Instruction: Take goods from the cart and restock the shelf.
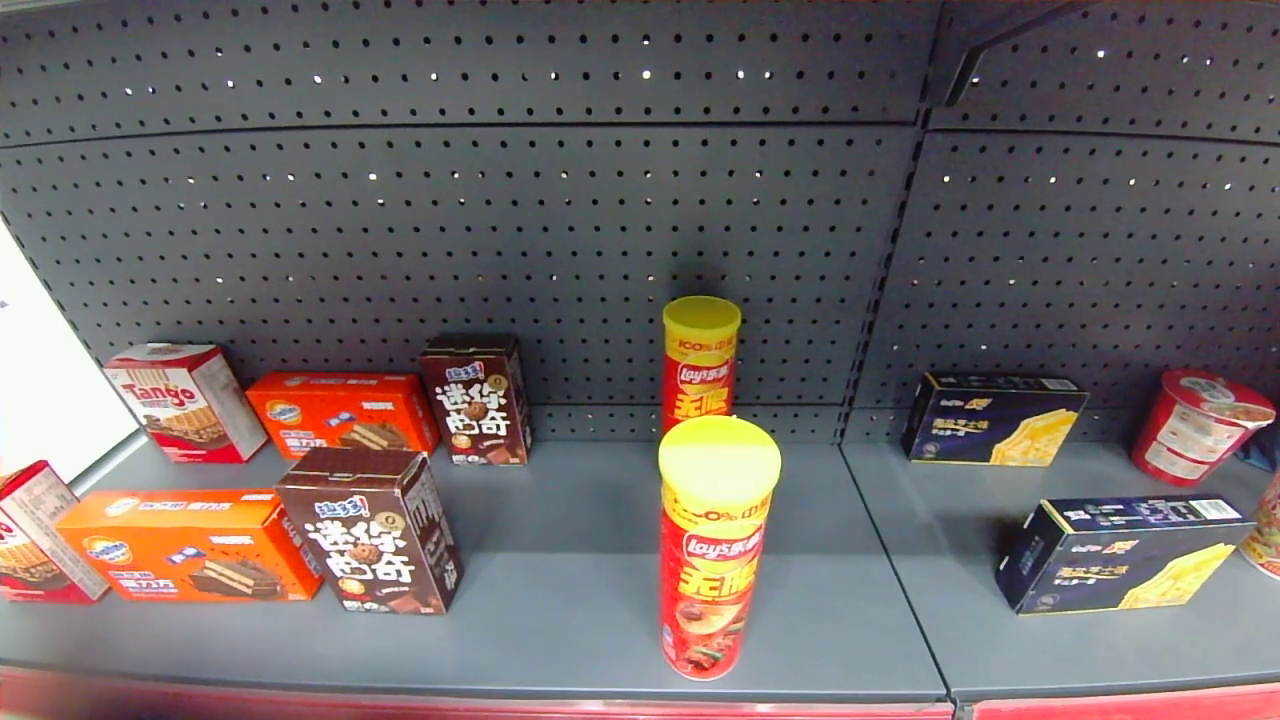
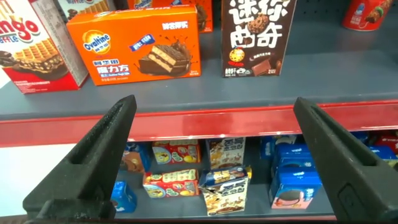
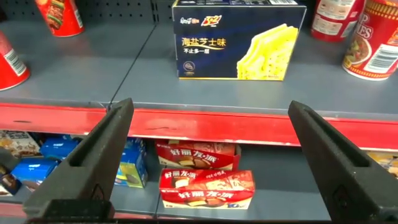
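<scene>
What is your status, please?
Left tool, right tool open, empty, before shelf edge. Front chip can, rear chip can upright. Brown box, navy box stand apart.

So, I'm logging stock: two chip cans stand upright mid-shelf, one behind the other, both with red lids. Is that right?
Not quite: the lids are yellow, not red. The head view shows the front chip can and the rear chip can upright on the shelf, one behind the other.

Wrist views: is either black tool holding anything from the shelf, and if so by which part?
Nothing is held. The left tool and the right tool are both open and empty, facing the shelf.
</scene>
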### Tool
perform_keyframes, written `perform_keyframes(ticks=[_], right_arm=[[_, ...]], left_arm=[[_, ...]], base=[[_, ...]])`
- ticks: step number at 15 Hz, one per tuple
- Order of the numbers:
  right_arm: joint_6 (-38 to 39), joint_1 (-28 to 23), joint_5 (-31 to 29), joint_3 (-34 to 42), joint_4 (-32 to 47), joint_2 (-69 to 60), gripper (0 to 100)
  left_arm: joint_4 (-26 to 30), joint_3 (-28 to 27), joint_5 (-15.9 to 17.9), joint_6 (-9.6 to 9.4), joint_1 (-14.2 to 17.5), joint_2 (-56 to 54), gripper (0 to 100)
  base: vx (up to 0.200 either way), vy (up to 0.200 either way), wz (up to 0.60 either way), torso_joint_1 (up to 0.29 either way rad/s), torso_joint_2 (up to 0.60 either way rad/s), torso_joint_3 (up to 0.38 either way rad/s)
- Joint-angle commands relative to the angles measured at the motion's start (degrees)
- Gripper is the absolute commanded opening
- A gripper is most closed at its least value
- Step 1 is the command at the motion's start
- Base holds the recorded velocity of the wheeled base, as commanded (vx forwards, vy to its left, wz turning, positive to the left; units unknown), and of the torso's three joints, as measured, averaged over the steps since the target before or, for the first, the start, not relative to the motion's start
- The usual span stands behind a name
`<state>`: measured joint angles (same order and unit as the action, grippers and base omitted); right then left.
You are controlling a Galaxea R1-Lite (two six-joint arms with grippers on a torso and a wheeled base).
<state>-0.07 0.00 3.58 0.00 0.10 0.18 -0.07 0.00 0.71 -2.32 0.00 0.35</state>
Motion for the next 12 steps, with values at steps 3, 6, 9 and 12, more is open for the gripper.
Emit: perform_keyframes(ticks=[3,6,9,12], right_arm=[[-0.1,0.0,0.0,0.0,0.0,0.1,100],[-0.3,0.0,0.0,0.0,0.0,0.1,100],[-0.6,0.0,0.0,0.0,0.0,0.0,100],[-1.0,0.0,0.1,0.0,0.0,0.1,100]], left_arm=[[0.0,0.0,0.0,0.21,0.0,-0.1,100],[0.0,0.0,0.0,0.21,0.0,0.0,100],[0.0,0.0,0.1,0.21,0.0,0.0,100],[0.0,0.0,-0.1,0.03,0.0,-0.1,100]], base=[[0.000,0.000,0.00,0.000,0.00,0.000],[0.000,0.000,0.00,0.000,0.00,0.000],[0.000,0.000,0.00,0.000,0.00,0.000],[0.000,0.000,0.00,0.000,0.00,0.000]])
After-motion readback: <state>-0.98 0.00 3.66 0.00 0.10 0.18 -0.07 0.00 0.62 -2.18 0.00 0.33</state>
